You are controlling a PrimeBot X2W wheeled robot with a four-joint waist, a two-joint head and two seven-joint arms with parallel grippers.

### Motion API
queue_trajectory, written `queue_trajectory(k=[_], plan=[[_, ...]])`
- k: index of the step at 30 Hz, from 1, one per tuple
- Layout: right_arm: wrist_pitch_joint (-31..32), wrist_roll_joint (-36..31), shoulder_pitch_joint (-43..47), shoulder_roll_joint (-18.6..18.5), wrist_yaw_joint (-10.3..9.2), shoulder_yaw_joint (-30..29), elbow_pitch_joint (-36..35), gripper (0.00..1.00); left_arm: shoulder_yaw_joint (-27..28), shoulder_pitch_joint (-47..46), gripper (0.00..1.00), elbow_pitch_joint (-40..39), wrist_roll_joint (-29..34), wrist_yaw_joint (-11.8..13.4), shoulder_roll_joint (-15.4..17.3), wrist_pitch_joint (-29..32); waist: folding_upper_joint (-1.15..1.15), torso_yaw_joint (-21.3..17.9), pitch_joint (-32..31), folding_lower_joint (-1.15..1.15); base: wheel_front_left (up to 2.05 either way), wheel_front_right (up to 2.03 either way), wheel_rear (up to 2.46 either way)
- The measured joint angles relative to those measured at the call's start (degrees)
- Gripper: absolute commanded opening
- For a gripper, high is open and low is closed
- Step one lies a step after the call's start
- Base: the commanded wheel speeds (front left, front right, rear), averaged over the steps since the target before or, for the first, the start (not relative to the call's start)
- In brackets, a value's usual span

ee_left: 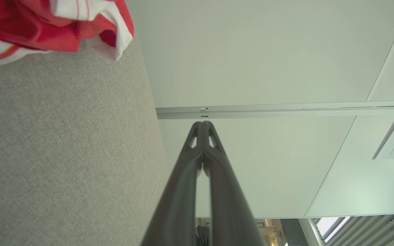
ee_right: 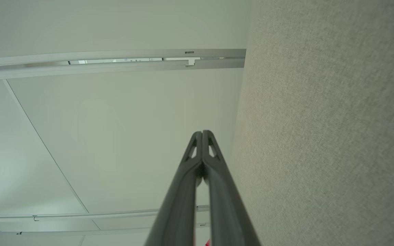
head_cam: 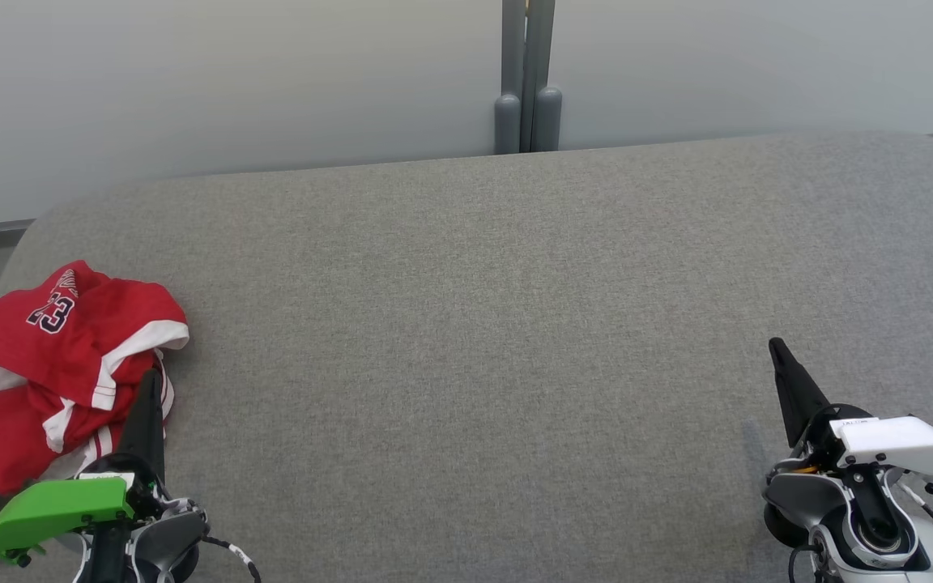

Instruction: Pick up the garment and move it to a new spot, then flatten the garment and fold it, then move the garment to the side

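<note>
Closest to us at the lower left is our left tool [head_cam: 152,376], its two dark fingers pressed together to a point and holding nothing. Across at the lower right, our right tool [head_cam: 776,346] is just the same: fingers closed tip to tip, empty, over bare cloth. And there's the garment [head_cam: 61,348], a red jersey with white trim and a dark number 23. It lies crumpled at the table's near left corner and reaches the left edge. The left tool's fingers rise just beside the garment's right side, and in the left wrist view we see the tips clear of it. Under everything we have the table [head_cam: 475,324], covered in grey woven fabric, its far corners rounded. Beyond it stands a pale panelled wall [head_cam: 232,81], split in the middle by a grey post [head_cam: 527,81].
</note>
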Motion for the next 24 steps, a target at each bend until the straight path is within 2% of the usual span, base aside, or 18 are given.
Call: queue_trajectory(k=[24], plan=[[0.00,0.00,0.00,0.00,0.00,0.00,0.00,0.00,0.00,0.00,0.00,0.00,0.00,0.00,0.00,0.00,0.00,0.00,0.00,0.00,0.00,0.00,0.00]])
